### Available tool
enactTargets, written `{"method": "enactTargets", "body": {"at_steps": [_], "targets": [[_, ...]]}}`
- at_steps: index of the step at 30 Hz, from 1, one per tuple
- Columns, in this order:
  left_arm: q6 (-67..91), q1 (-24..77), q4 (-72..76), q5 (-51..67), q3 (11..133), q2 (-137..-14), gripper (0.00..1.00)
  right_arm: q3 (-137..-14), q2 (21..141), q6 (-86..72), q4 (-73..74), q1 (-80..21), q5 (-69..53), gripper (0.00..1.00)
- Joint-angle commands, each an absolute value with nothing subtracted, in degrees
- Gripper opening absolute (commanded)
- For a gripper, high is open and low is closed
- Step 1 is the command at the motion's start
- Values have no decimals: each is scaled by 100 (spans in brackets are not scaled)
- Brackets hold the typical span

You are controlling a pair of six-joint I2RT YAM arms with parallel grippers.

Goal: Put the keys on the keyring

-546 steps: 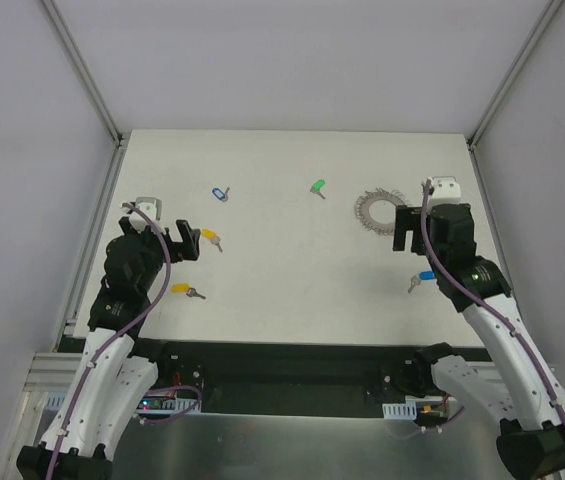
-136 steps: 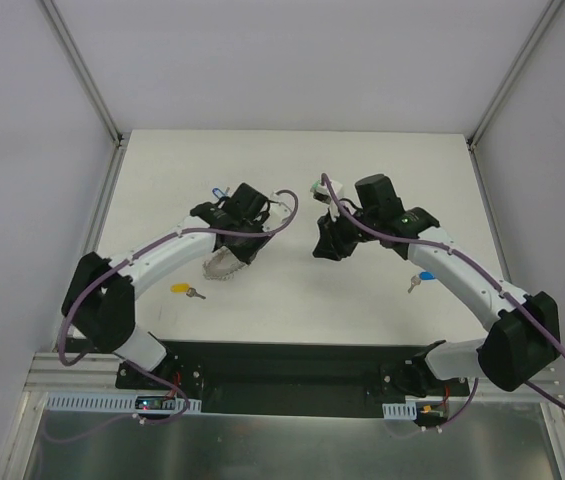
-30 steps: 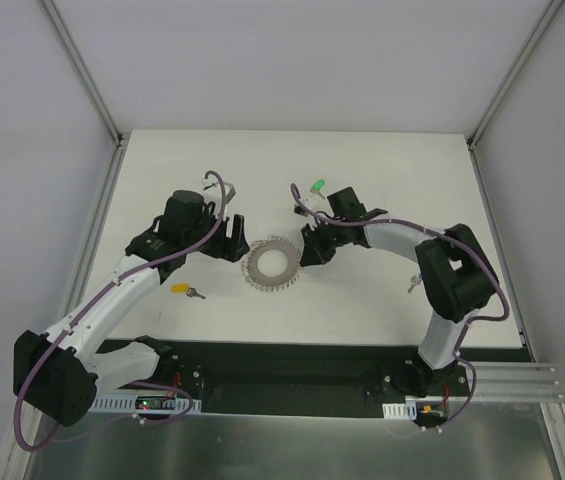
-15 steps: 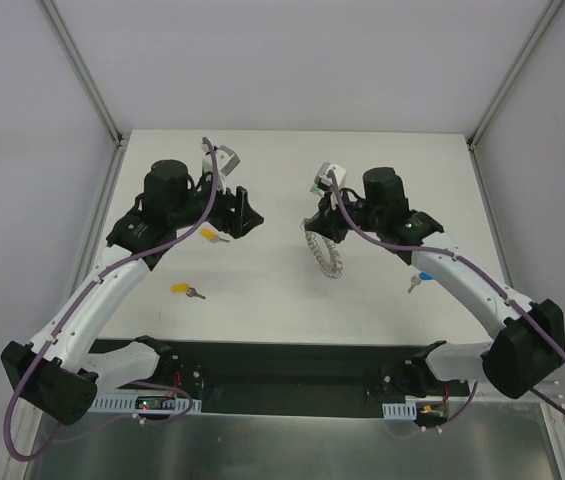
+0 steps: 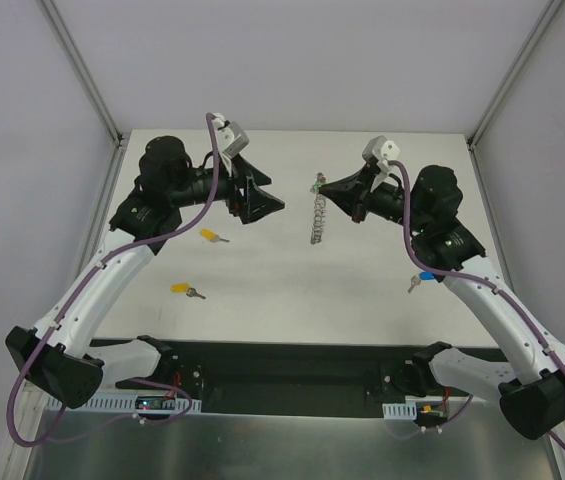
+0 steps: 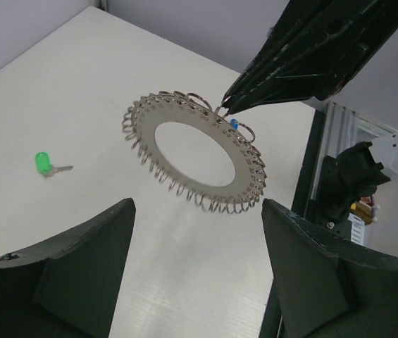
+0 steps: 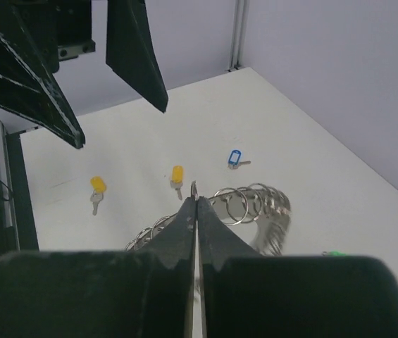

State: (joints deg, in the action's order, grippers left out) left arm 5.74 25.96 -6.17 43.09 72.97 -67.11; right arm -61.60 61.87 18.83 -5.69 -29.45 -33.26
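Pinched shut on the rim of the keyring (image 6: 146,129), the right gripper (image 5: 328,190) holds it aloft, facing the wide-open, empty left gripper (image 5: 268,203), likely to steady it for threading.

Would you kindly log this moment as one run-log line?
right gripper: shut on keyring, aloft | left gripper: open, empty | yellow keys: on table

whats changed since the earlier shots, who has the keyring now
The keyring has left the table. The right gripper has shut on its rim and lifted it, so it hangs edge-on in the air. The left gripper, which had it earlier, let go and now faces it, open. The blue key, farther yellow key and nearer yellow key lie unmoved.
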Motion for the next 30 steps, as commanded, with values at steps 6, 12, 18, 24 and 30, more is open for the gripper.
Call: {"method": "enactTargets", "body": {"at_steps": [6, 12, 18, 24, 30], "targets": [[852, 2953, 1071, 5299, 7216, -6847, 68, -6486, 5994, 1152, -1520, -2874, -4157, 2], [1099, 2953, 1538, 5668, 7023, -6952, 68, -6583, 6064, 1002, -1617, -2830, -4622, 1], [1124, 2752, 1582, 5976, 6926, -6873, 66, -6618, 6108, 853, -1784, -2830, -5053, 1], [1606, 2637, 1766, 6441, 7119, -7109, 63, -6627, 6231, 730, -1916, -2830, -5378, 1], [1890, 2803, 1916, 6592, 7119, -7286, 47, -6627, 6398, 563, -2127, -2848, -5475, 1]]}}
